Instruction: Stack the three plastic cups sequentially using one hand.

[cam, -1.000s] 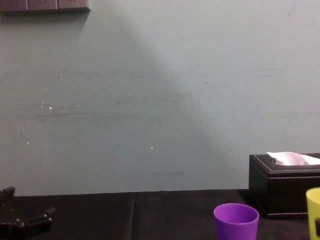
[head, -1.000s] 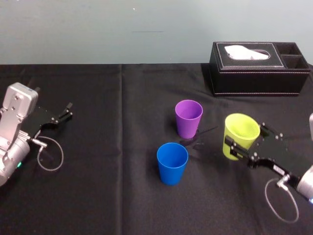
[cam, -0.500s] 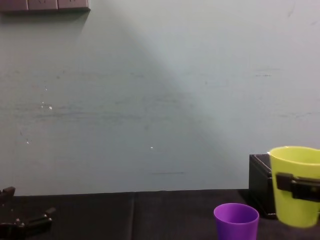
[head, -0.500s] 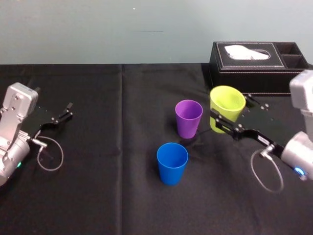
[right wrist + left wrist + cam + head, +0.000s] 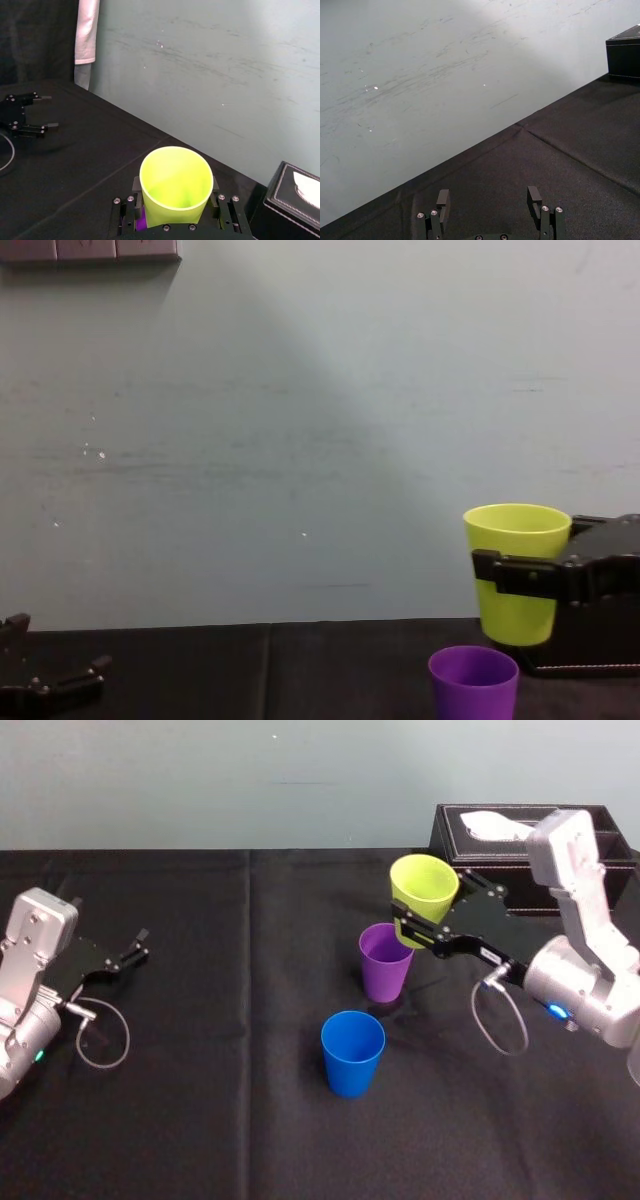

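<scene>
On your black-clothed table (image 5: 200,1110), before a pale teal wall (image 5: 200,780), the right claw (image 5: 405,925) clamps the yellow-green cup (image 5: 424,892), one of three, which the chest view shows just above the purple cup (image 5: 385,965), while the head view adds the blue cup (image 5: 352,1055) below the claw, nearer you, and the left claw (image 5: 135,948) far left, fingers apart.

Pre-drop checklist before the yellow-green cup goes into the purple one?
1. Grip: right pincer shut on yellow-green cup: ok.
2. Held cup upright, mouth up: ok.
3. Its base above the purple cup rim, with a gap in the chest view: ok.
4. Centred over purple cup: not ok, it sits toward the robot's right.
5. Purple cup upright, apart from blue cup: ok.
6. Left pincer open, parked at far left: ok.
</scene>
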You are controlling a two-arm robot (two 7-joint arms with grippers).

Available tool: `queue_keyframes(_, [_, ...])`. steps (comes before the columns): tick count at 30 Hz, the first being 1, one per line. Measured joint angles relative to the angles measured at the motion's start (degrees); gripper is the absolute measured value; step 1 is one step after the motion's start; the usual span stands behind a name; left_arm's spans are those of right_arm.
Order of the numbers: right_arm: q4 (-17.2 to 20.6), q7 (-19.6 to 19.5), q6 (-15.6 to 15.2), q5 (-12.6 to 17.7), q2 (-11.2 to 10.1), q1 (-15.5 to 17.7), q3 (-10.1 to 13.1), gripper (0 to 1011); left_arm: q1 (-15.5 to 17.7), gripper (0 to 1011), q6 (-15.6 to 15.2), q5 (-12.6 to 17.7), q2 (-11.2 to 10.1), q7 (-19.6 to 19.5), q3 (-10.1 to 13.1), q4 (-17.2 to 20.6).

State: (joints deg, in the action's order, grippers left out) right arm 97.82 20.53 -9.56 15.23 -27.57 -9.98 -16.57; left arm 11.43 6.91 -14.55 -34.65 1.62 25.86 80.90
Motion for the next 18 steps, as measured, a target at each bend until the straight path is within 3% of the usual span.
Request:
queue_keyframes(9, [-5.91, 0.9, -0.67, -1.79, 2.56, -5.24, -2.76, 739, 0.0, 1011, 0.0, 0.0, 0.0, 0.0, 0.0, 0.0])
queue_keyframes(18, [-9.27, 2.18, 0.58, -2.18, 3.46, -6.7, -3.89, 739, 0.0, 1012, 0.0, 0.0, 0.0, 0.0, 0.0, 0.0])
